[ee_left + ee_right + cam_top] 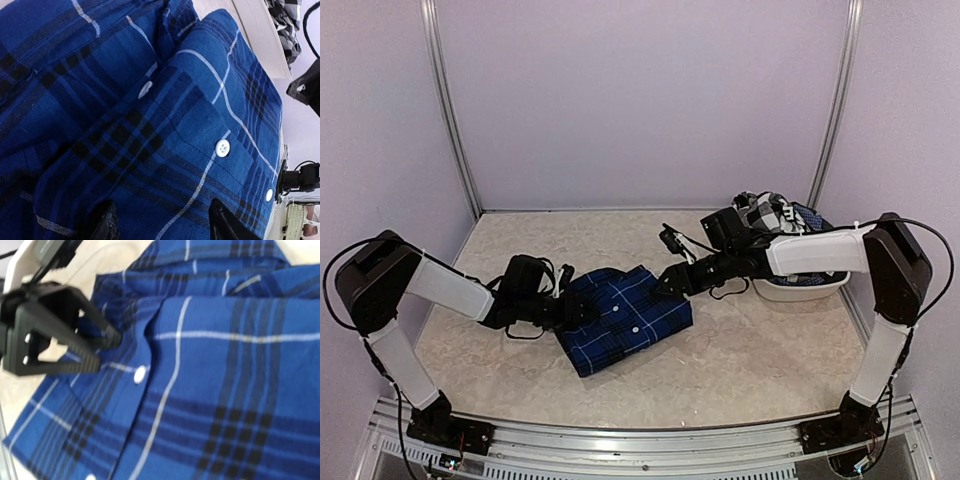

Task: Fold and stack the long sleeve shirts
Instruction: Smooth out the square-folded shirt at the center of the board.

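Observation:
A royal blue plaid long sleeve shirt (625,318) lies folded in a rough square at the table's middle, buttons up. My left gripper (570,308) is at its left edge. In the left wrist view the gripper (162,225) is open, its two fingertips (105,222) wide apart over the blue cloth (150,125). My right gripper (672,281) is above the shirt's far right corner. The right wrist view is filled by the blue cloth (215,390), with none of that gripper's own fingers in it. A black-and-white checked shirt (770,212) is heaped in the basket.
A white basket (800,291) stands at the back right, under the right forearm. Its wall (260,35) shows at the top of the left wrist view. The left gripper (55,330) appears at the left of the right wrist view. Walls close the back and sides.

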